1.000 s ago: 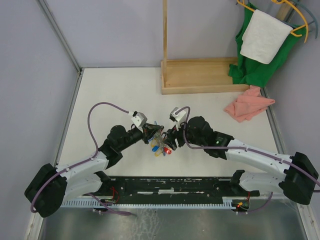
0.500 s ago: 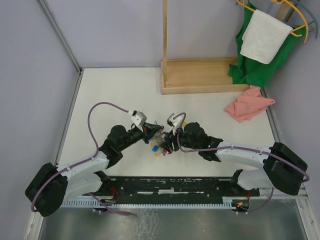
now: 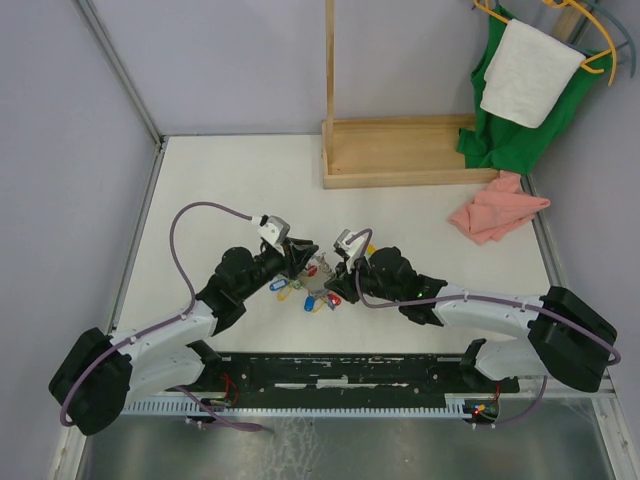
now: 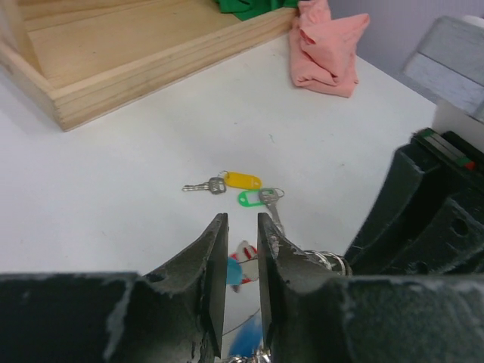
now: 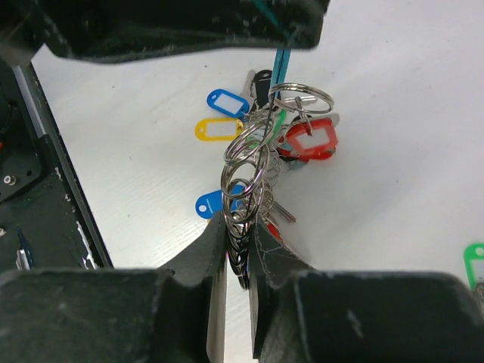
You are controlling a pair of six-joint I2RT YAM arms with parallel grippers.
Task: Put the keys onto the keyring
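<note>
The keyring (image 5: 249, 162) is a stack of metal rings with blue, yellow and red tags, hanging over the table between the two arms (image 3: 312, 288). My right gripper (image 5: 240, 223) is shut on the stack of rings; in the top view it (image 3: 333, 287) is just right of the bunch. A light-blue band (image 5: 281, 64) rises from the rings to my left gripper (image 4: 240, 219), whose jaws stand slightly apart. Two loose keys lie on the table beyond it, one with a yellow tag (image 4: 240, 180), one with a green tag (image 4: 253, 197).
A wooden tray (image 3: 400, 160) with an upright post stands at the back. A pink cloth (image 3: 497, 208) lies to its right, below hanging green and white cloths (image 3: 520, 80). The black base rail (image 3: 340, 370) runs along the near edge.
My right gripper moved left and closed on the rings. The left gripper's jaws parted a little and it stayed about where it was; the tags now spread lower over the table.
</note>
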